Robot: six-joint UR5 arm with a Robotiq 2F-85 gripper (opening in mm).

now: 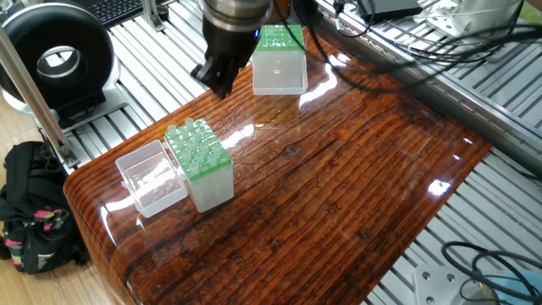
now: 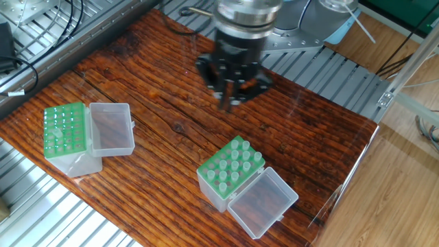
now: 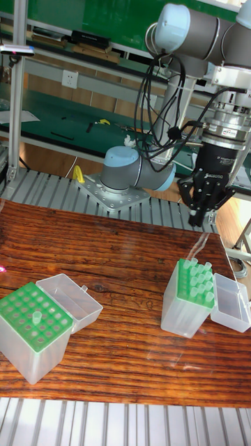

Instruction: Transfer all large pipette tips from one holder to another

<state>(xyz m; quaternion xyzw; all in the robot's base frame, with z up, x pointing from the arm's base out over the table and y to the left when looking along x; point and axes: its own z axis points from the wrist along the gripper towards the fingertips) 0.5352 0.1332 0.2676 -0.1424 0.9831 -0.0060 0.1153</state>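
A clear holder [image 1: 212,188] [image 2: 209,186] [image 3: 183,313] with a green grid stands near the table's end, and several large pipette tips [image 1: 196,146] [image 2: 233,165] [image 3: 195,275] stand in it. The other holder [image 1: 279,76] [image 2: 75,163] [image 3: 38,359] stands apart; one tip [image 3: 35,317] shows in its grid. My gripper [image 1: 222,83] [image 2: 230,101] [image 3: 201,217] hangs above the table between the two holders, blurred by motion. Its fingers point down, slightly apart, and I see no tip between them.
Both holders have clear hinged lids [image 1: 152,176] [image 2: 262,202] [image 2: 111,128] folded open beside them. A black ring-shaped device [image 1: 58,59] and a black bag [image 1: 30,203] sit off the table's end. Cables [image 1: 406,59] run along the aluminium rails. My arm's base [image 3: 132,171] stands behind the table.
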